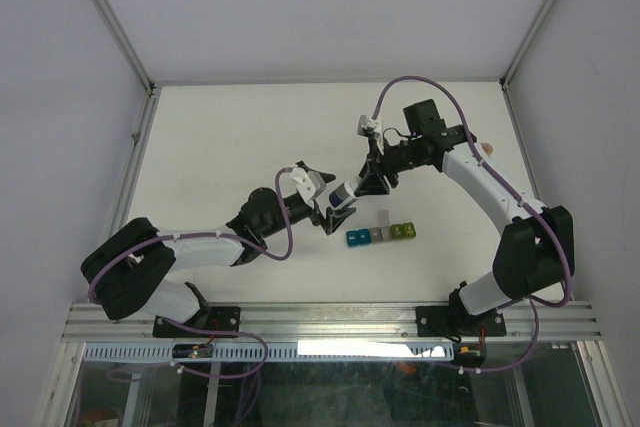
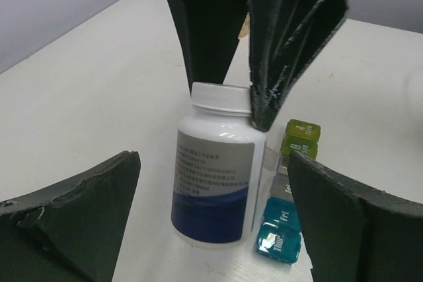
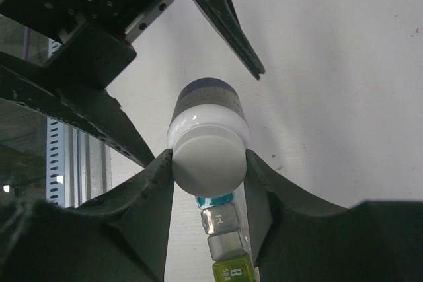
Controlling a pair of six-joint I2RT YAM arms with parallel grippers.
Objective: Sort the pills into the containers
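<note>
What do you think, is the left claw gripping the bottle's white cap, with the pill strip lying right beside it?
Wrong claw: the right claw grips the white cap, as the right wrist view shows. The left claw is open. The pill strip lies on the table well below the bottle, not right beside it.

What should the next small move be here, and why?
Probably close the left gripper on the bottle: it stands open either side of the body, while the right gripper clamps the white cap, so twisting needs the body held.
</note>
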